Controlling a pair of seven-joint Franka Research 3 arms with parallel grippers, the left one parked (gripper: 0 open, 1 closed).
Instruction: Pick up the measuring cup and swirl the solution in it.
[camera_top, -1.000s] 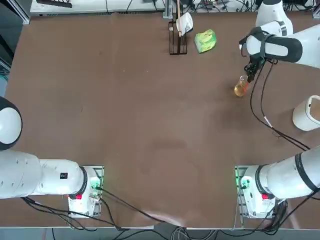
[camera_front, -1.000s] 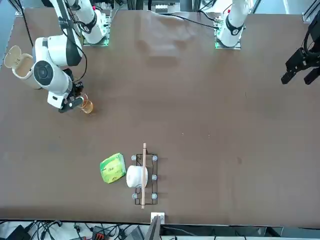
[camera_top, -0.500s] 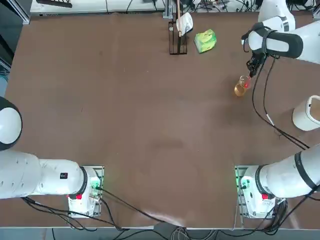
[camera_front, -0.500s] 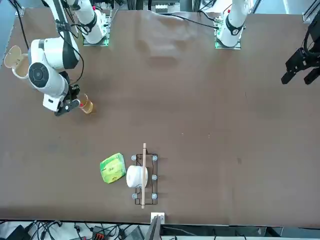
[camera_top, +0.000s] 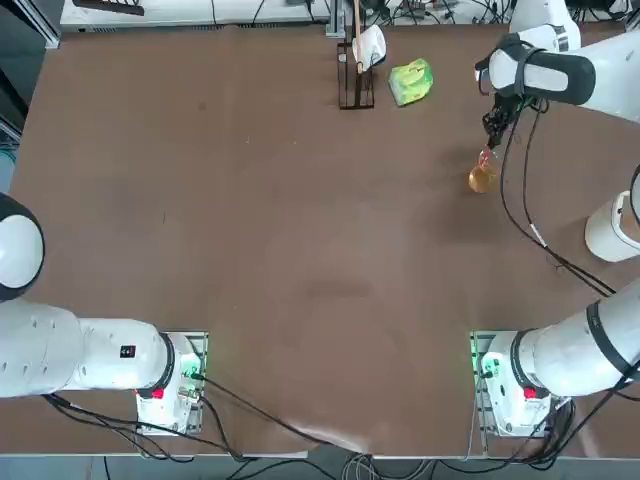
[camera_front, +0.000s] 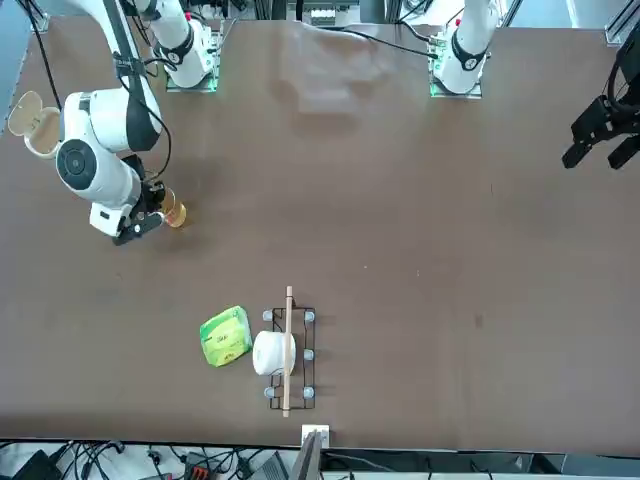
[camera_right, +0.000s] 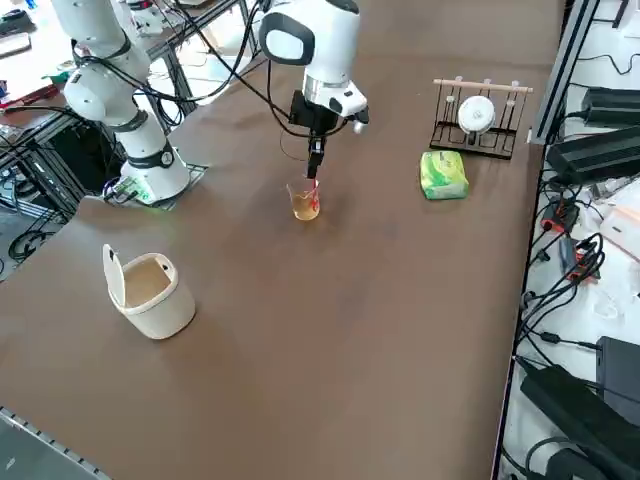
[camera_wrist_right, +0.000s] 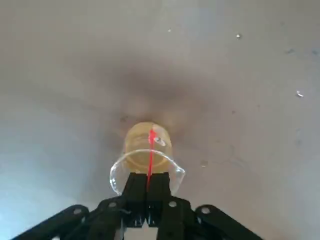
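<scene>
Swirl step judged under way, cup not lifted. Reached out over the far right of the brown table (camera_top: 250, 220), the white right arm (camera_right: 305, 45) with wrist pointed straight down. Right gripper (camera_wrist_right: 147, 186) clenched on a thin red stirrer standing in the small clear glass measuring cup (camera_wrist_right: 147, 159). Cup stood upright on the tabletop, near the green lumpy packet (camera_top: 411, 81), well apart from the white lidded cup (camera_right: 150, 290). Orange-amber solution (camera_right: 306, 206) pooled low inside. Next, judged: gentle wrist circles, cup kept level, nothing spilled.
</scene>
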